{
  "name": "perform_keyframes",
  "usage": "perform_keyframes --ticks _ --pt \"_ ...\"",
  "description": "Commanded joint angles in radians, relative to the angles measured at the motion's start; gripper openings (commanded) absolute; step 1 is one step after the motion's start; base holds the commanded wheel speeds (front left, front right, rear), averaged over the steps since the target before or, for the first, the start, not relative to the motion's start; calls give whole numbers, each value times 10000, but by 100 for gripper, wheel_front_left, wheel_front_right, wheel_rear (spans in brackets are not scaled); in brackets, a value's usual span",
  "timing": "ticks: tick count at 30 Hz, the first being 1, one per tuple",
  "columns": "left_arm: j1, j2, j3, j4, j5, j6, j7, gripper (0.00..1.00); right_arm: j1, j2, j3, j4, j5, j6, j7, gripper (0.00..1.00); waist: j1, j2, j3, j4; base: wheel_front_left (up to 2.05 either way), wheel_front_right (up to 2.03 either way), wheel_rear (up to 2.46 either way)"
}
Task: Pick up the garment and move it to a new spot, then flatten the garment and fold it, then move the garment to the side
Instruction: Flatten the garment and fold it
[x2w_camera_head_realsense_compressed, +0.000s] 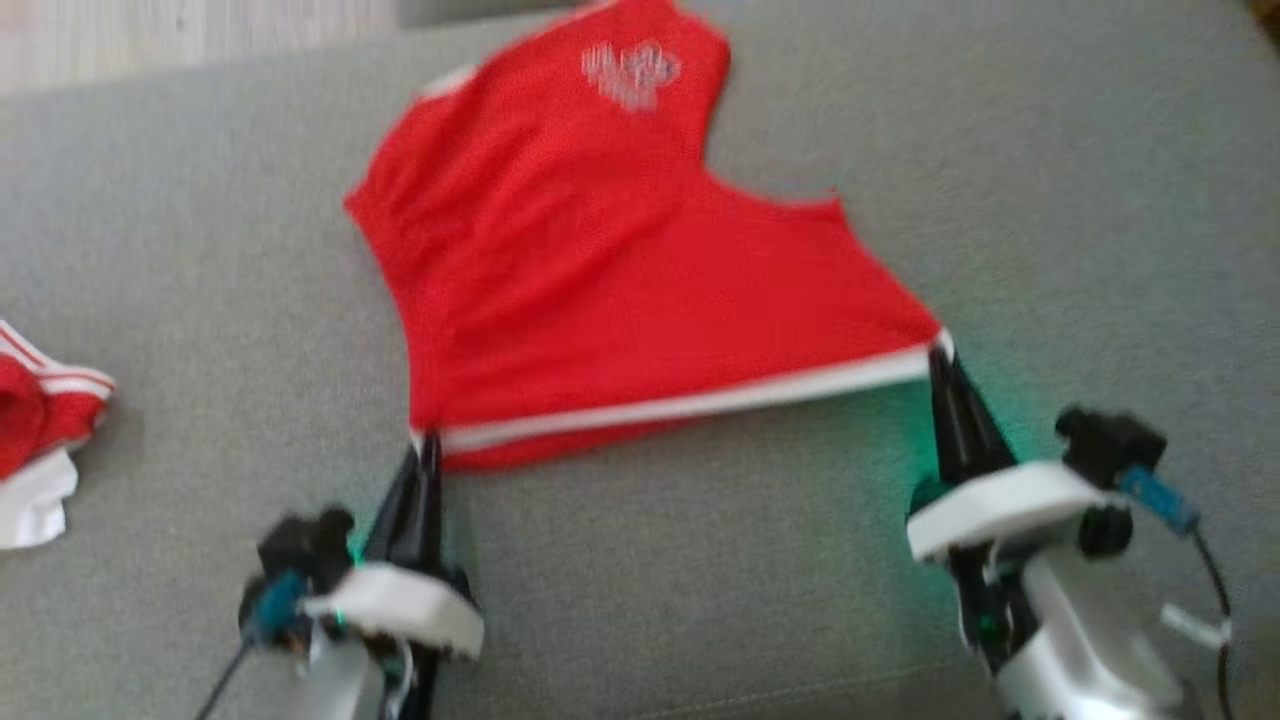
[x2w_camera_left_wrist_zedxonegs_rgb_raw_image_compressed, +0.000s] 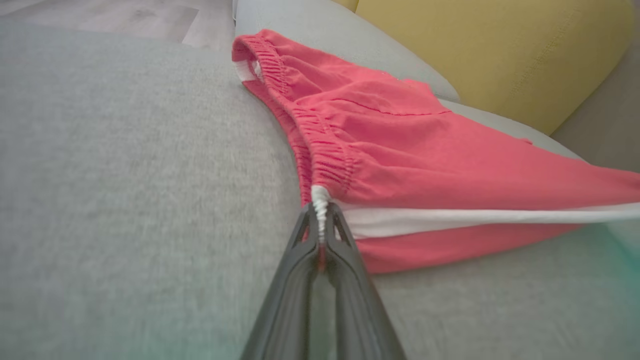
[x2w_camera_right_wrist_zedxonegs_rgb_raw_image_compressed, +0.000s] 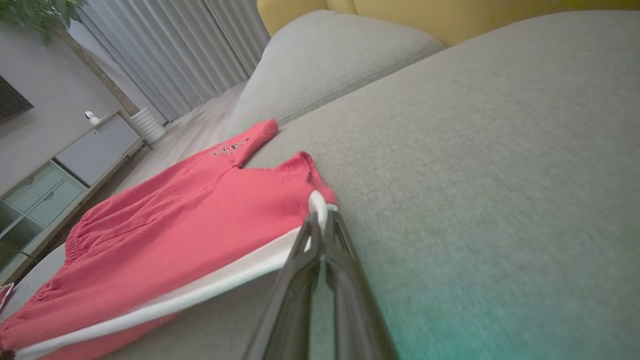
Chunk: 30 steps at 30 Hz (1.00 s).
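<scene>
Left tool (x2w_camera_head_realsense_compressed: 429, 442) / right tool (x2w_camera_head_realsense_compressed: 941, 352) clamped on garment (x2w_camera_head_realsense_compressed: 600, 260) stripe ends | head view: other clothes (x2w_camera_head_realsense_compressed: 40, 420) left

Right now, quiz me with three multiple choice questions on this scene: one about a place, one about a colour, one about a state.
1. Where do the red shorts lie? A on the floor; B on the grey sofa; C on a shelf.
2. What colour is the side stripe? A white; B black; C yellow.
3. How is the left hand? A wide open; B shut on the shorts; C apart from the cloth.
Answers: B, grey cushion shows all around them; A, a white band runs along the near edge; B, its fingertips pinch the waistband corner.
</scene>
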Motion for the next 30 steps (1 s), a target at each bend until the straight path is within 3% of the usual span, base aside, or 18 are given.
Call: perform_keyframes --ticks 1,9,17,22,30 --pt "123 77 272 -326 -155 21 -52 0 105 75 221 -333 49 -7 -64 0 3 -1 -550 -183 0 0 0" --pt "1910 18 -189 -839 -763 19 -53 0 1576 17 355 -418 7 -7 -64 0 3 -1 -1703 -241 0 0 0" --pt "2443 5 -594 -976 -737 18 -53 0 2219 -242 39 -1565 188 -7 -64 0 3 -1 -1836 125 0 0 0" --pt "1500 -2 -1027 -1388 -730 18 -53 0 1055 -360 -35 -1787 43 -7 95 0 3 -1 -1354 601 0 0 0" --pt "-668 48 -1934 -1819 -671 18 -53 0 -1658 -396 -340 -1146 -281 -7 606 0 3 -1 -181 1565 0 0 0"
